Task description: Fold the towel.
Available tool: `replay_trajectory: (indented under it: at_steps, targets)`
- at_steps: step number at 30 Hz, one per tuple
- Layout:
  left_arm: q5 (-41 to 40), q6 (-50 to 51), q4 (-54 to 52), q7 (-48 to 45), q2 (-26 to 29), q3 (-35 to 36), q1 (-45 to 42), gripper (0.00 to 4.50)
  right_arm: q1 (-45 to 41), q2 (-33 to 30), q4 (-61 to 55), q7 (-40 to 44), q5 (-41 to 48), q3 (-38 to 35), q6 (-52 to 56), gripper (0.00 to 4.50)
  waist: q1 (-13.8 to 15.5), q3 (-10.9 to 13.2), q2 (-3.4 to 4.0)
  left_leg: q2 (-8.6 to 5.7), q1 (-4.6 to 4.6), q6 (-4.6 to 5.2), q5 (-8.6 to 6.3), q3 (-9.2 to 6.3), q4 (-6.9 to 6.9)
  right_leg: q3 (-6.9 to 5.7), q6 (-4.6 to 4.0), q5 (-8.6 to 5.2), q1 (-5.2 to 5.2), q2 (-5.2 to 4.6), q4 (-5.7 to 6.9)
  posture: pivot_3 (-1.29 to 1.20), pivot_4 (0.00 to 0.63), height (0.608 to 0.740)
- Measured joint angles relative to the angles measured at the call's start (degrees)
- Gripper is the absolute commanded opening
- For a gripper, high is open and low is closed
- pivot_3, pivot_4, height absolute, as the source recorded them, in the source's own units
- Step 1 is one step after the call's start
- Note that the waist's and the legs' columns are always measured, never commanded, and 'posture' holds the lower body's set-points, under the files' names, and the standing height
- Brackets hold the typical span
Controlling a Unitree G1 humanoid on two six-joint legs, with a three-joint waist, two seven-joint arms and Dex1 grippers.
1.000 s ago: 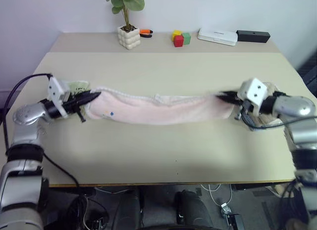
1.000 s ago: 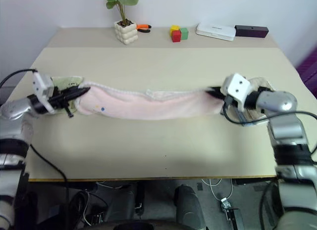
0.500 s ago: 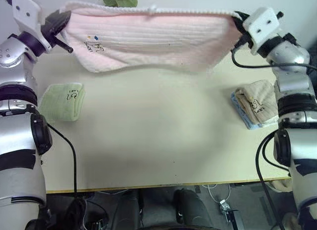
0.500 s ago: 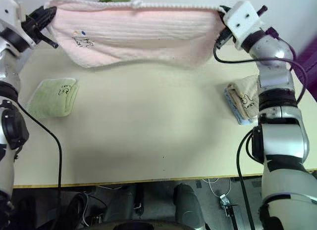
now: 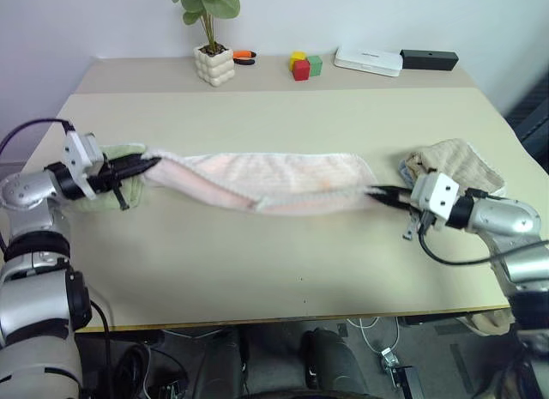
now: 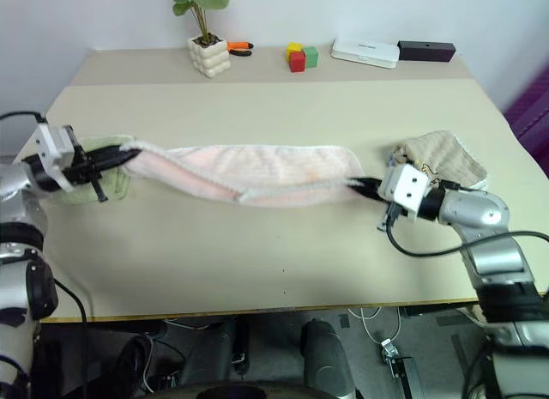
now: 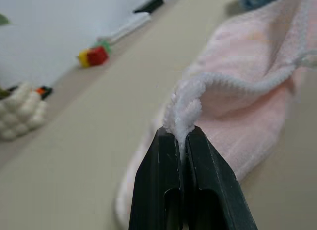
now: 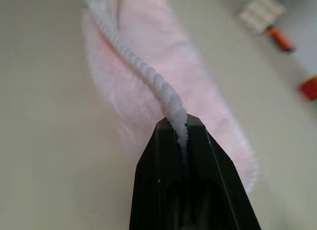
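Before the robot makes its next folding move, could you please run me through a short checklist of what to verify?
1. Left pincer shut on the pink towel's white edge: ok.
2. Right pincer shut on the opposite end's white edge: ok.
3. Towel down on the table, stretched between both pincers: not ok, its held edge is still in the air and sags.
4. Towel lying flat, without bunching: not ok, it is gathered into a narrow strip.
5. Green towel and beige towel clear of the pink one: cannot tell, each sits close to an end.

Looks like an office or lab: a beige desk (image 5: 283, 270), potted plant (image 5: 211, 39), toy blocks (image 5: 304, 65), and loose cables (image 5: 377, 335) underneath.
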Motion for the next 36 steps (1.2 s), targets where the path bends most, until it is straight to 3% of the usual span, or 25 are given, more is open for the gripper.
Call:
replay_trajectory:
  at_steps: [7, 16, 20, 24, 27, 36]
  targets:
    - [-5.0, 4.4, -10.8, -2.6, 3.1, -0.4, 11.7, 0.02, 10.2, -6.9, -7.4, 8.4, 6.2, -4.9, 7.5, 0.00, 0.1, 0.0, -0.03, 0.00, 0.06, 0.04, -0.02, -0.08, 0.03, 0.00, -0.01, -0.01, 0.07, 0.00, 0.04, 0.00, 0.150, 0.735]
    - [-12.0, 13.4, -20.7, -2.6, 7.5, -1.7, 25.2, 0.02, 17.1, -7.7, -10.2, 12.3, 6.7, -7.5, 10.0, 0.00, 0.5, -0.1, -0.06, 0.01, 0.07, 0.07, -0.05, -0.11, 0.05, -0.01, -0.04, -0.01, 0.10, -0.01, 0.05, 0.00, 0.150, 0.735]
    - [-13.2, 16.7, -22.9, -2.4, 6.9, -0.6, 24.4, 0.02, 13.6, -7.7, -8.0, 11.5, 5.6, -7.6, 9.7, 0.00, 0.8, -0.1, -0.08, 0.01, 0.11, 0.07, -0.05, -0.11, 0.05, -0.01, -0.06, 0.00, 0.11, 0.00, 0.06, 0.00, 0.150, 0.735]
    - [-12.4, 18.0, -23.5, 2.0, 2.9, -0.3, 18.5, 0.02, 0.5, -4.6, 0.4, 8.2, 1.1, -4.7, 7.5, 0.00, 1.2, -0.1, -0.10, -0.01, 0.13, 0.06, -0.04, -0.11, 0.13, -0.01, -0.06, 0.02, 0.12, 0.01, 0.15, 0.00, 0.150, 0.735]
    - [-10.0, 17.7, -21.7, 4.8, 2.2, -0.4, 15.7, 0.02, -4.7, -2.7, 4.7, 6.9, -1.6, -2.8, 5.8, 0.00, 1.3, -0.1, -0.12, -0.01, 0.13, 0.06, -0.04, -0.10, 0.07, -0.01, -0.05, 0.00, 0.10, 0.04, 0.10, 0.00, 0.150, 0.735]
    - [-2.7, 14.2, -12.3, 11.5, -0.7, -2.1, 10.9, 0.02, -12.2, 2.7, 15.7, 2.6, -9.2, 2.4, 0.1, 0.00, 1.3, -0.1, -0.09, -0.01, 0.07, 0.04, -0.03, -0.06, 0.07, -0.01, -0.04, 0.00, 0.05, 0.03, 0.10, 0.00, 0.150, 0.735]
